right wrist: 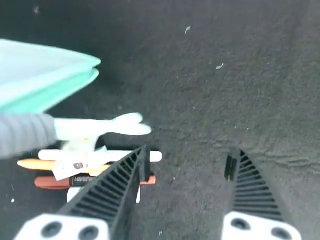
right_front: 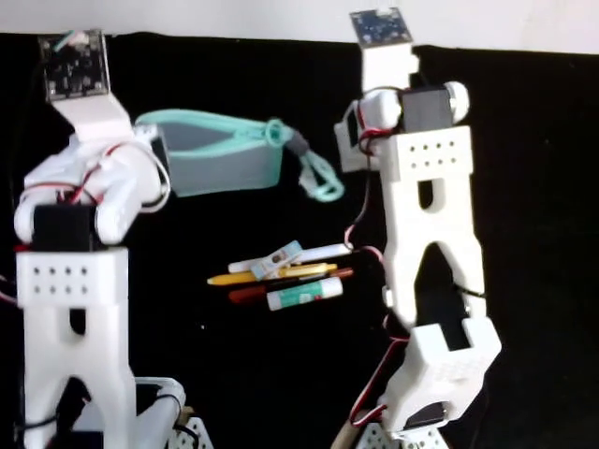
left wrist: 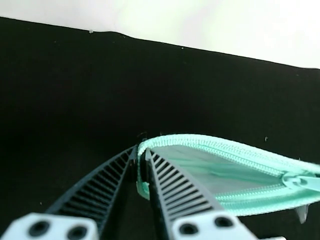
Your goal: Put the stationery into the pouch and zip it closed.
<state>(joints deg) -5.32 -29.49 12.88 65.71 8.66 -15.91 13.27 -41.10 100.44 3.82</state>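
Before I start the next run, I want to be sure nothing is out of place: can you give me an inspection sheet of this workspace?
Surface: black cloth over the table.
Job's things: mint-green fabric pouch, zip open, held at one end. Stationery pile on the cloth beside it: white pen, yellow pen, red pen, white glue stick.
Clutter: nothing seen.
Grippers: left gripper shut on the pouch's end. Right gripper open above bare cloth, near the pile.
Cables: red wires hang along both arms.
Surroundings: pale wall strip beyond the cloth.
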